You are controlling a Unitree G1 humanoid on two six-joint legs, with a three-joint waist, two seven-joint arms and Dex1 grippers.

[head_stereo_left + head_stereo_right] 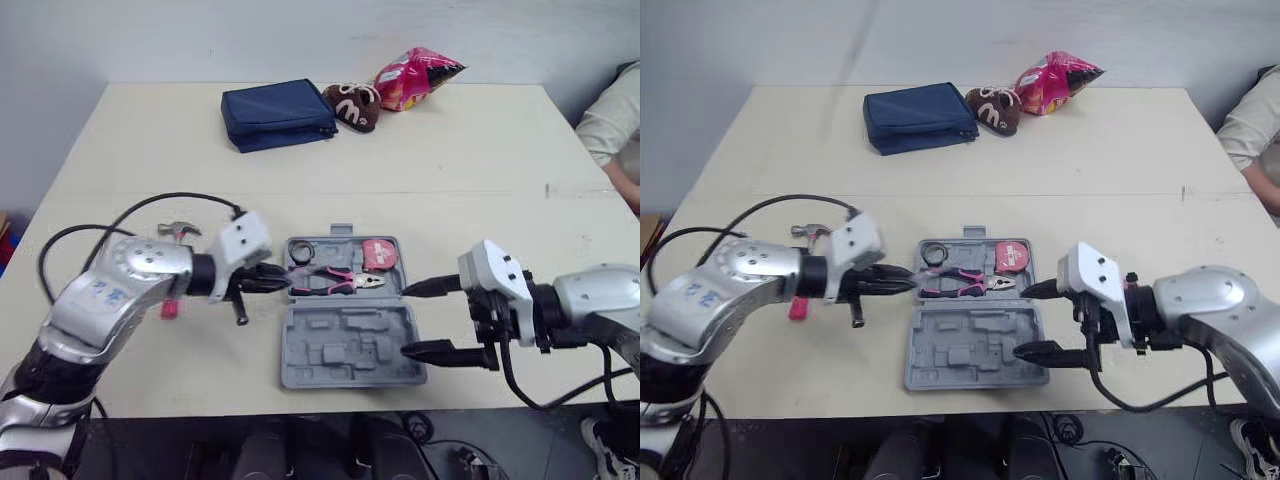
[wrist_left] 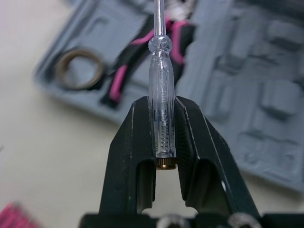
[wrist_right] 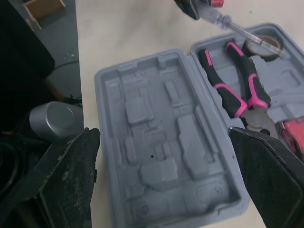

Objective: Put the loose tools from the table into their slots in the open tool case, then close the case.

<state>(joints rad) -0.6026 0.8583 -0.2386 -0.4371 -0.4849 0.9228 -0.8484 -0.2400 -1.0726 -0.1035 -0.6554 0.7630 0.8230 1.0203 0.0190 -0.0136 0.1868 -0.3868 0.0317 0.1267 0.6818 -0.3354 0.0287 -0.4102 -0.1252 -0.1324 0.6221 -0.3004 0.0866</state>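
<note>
The grey tool case [image 1: 350,352] lies open at the table's front middle. Its far half holds pink-handled pliers [image 1: 335,282], a red tape measure [image 1: 378,254] and a tape roll [image 1: 301,250]. My left gripper [image 1: 275,282] is shut on a clear-handled screwdriver [image 2: 160,71], whose shaft points over the case's left edge, above the pliers [image 2: 128,66]. My right gripper [image 1: 405,320] is open at the case's right side, its fingers [image 3: 71,175] straddling the empty near half [image 3: 161,142]. A hammer [image 1: 178,231] with a pink handle lies on the table, partly hidden under my left arm.
At the table's far side lie a navy pouch [image 1: 278,113], a brown plush shoe [image 1: 353,104] and a pink snack bag [image 1: 415,75]. A person's sleeve [image 1: 615,115] shows at the right edge. The case sits close to the table's front edge.
</note>
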